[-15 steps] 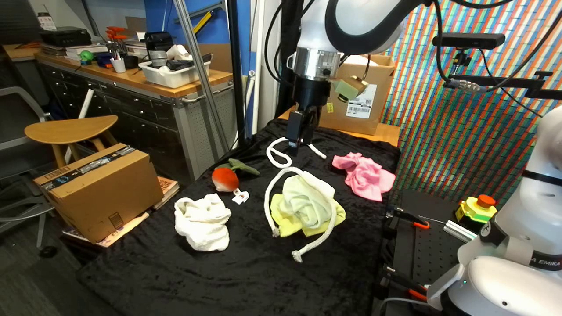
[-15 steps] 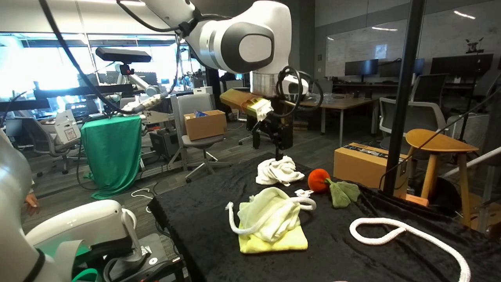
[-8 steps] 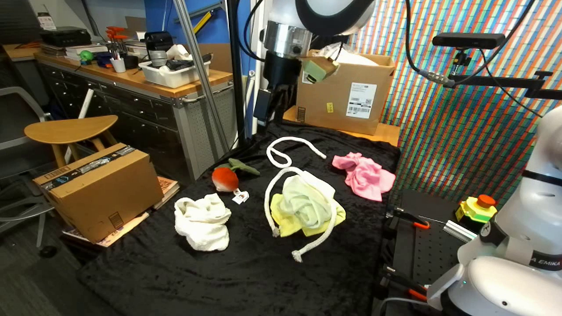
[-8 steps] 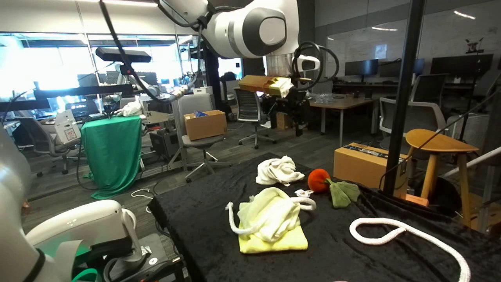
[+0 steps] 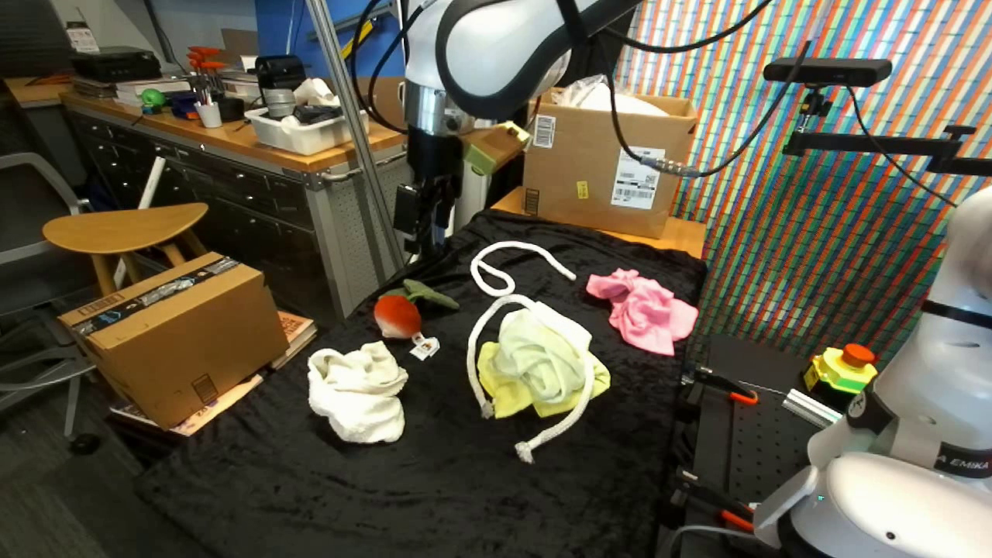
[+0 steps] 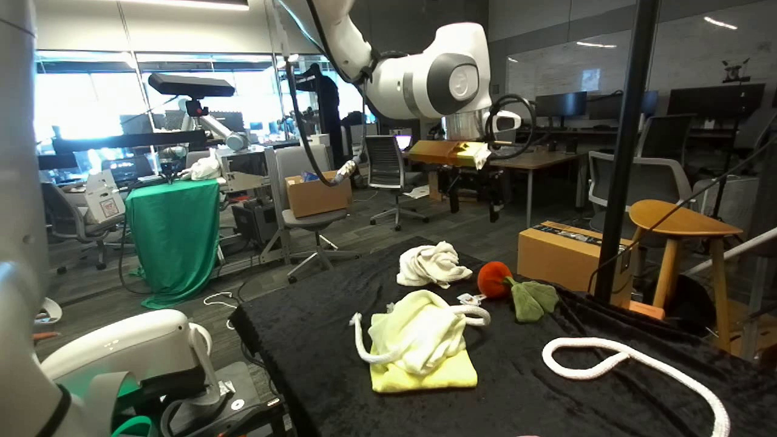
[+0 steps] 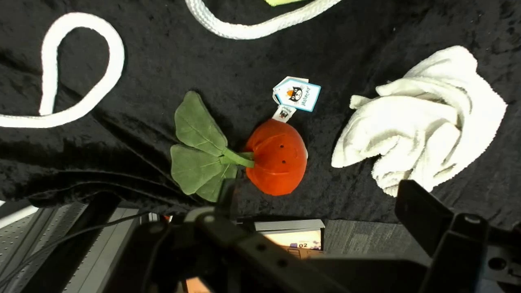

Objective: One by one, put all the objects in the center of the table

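Gripper [image 6: 475, 212] with wide-parted, empty jaws, held high, presumably for moving the red toy [image 7: 274, 158], lying near the edge of the table [image 5: 465, 496] beside a white cloth [image 7: 423, 122], to the central heap of cloths and rope [image 6: 419, 343].

You have bright windows [image 6: 79, 106], a glowing ceiling strip [image 6: 188, 3], gray flooring [image 6: 91, 294], office chairs [image 6: 385, 159], a wooden stool [image 6: 683, 218] and a wood-topped workbench [image 5: 240, 198].

Lab: robot arm [image 6: 394, 85], workbench [image 5: 229, 138].
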You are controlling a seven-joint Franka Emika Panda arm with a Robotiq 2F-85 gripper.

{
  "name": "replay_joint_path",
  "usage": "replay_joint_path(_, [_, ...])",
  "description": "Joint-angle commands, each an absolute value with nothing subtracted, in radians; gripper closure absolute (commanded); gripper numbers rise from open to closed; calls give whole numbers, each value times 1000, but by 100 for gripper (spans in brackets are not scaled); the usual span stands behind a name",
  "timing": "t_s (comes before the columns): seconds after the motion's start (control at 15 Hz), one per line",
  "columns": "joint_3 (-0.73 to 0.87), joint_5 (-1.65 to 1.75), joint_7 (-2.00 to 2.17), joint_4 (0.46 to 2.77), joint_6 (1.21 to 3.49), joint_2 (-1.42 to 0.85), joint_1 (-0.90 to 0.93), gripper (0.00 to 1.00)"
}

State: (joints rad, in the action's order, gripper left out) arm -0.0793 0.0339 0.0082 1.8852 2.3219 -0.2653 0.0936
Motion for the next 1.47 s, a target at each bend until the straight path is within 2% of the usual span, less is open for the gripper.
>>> replay_joint_path(0.0, [-71,67,41,1744,2320,-400,113,0])
replay_joint_path(0.73, [-26,74,75,1477,2250,-676,132,0])
replay_joint_path(1.4, [-29,72,75,1385,2155,-785,155,0])
